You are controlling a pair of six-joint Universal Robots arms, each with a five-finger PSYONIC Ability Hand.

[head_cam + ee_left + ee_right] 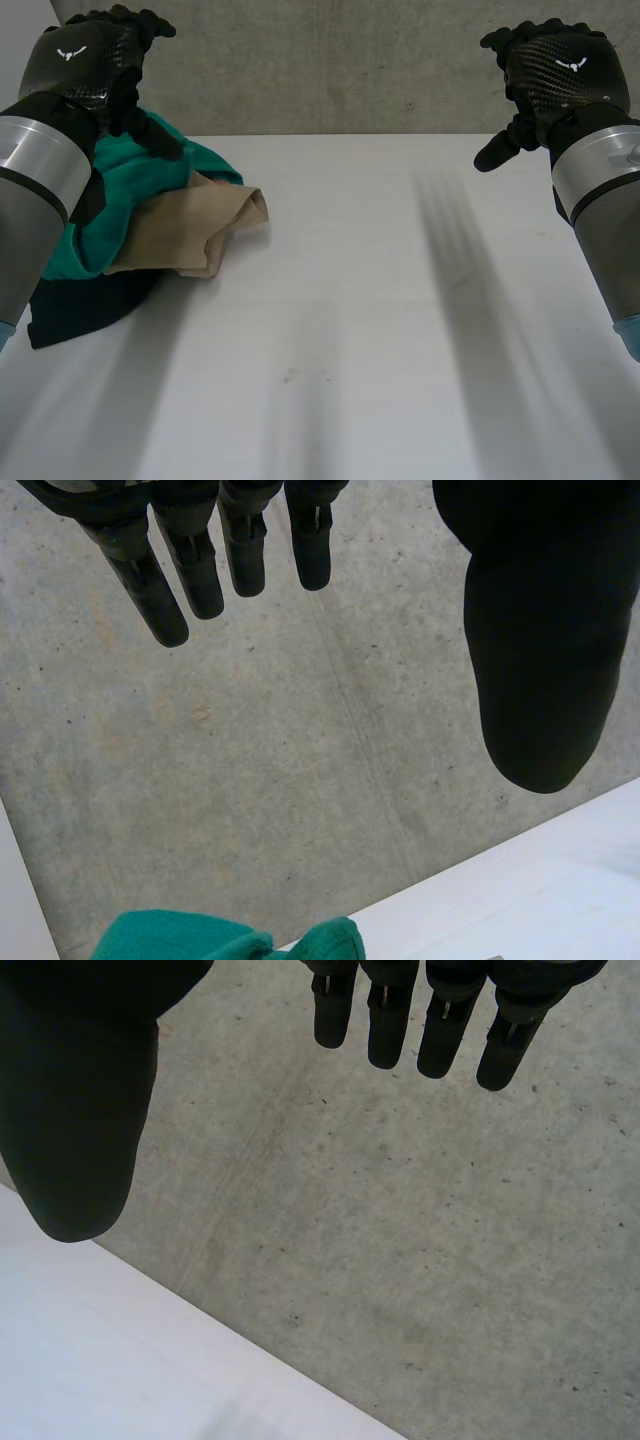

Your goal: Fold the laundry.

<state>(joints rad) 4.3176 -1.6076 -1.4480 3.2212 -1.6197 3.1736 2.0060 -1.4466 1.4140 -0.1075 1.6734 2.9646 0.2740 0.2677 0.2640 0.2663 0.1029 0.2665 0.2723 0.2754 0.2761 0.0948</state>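
You see the white desk [380,330] stretching away to the right of the laundry pile [130,240], with grey concrete [350,70] beyond it. In the pile, a green cloth [120,195] lies over a tan cloth [190,235] and a dark cloth [80,305]. Your left robot hand [85,60] hangs above the pile, fingers loose and holding nothing. The right robot hand [555,70], equally slack, is well apart from it.
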